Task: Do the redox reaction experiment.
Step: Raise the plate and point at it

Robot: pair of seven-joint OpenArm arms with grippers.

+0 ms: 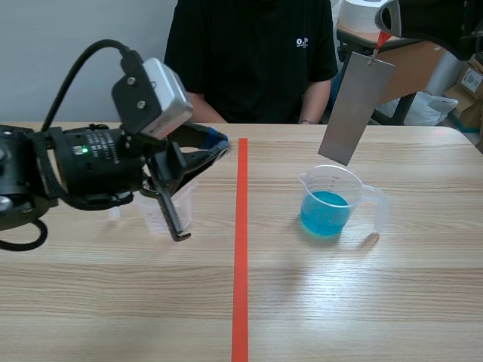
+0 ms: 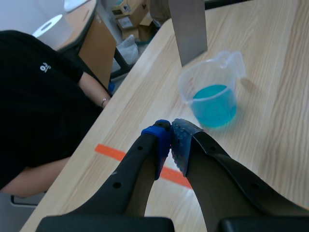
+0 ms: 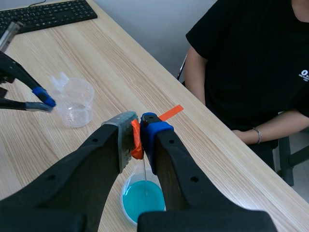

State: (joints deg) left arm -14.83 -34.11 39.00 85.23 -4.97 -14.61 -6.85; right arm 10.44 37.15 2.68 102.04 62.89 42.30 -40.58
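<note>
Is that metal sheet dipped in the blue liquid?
No, the metal sheet hangs with its lower edge above the blue liquid in the cup.

A pale wood-grain table (image 1: 362, 302) is being lit softly and evenly, with faint shadows being thrown on its top. It is being split down the middle by an orange-red tape line (image 1: 241, 264). Behind it, the view is being closed off by a plain grey wall (image 1: 75, 45). A person (image 1: 249, 60) in a black shirt is being seen seated across the table. A keyboard (image 3: 46, 14) is being kept at one end. Off to the side, a brown desk (image 2: 99, 46) is being topped by a white roll (image 2: 48, 24), with cardboard boxes (image 2: 128, 19) and a white bag (image 1: 430, 109) being stored beside it.
</note>
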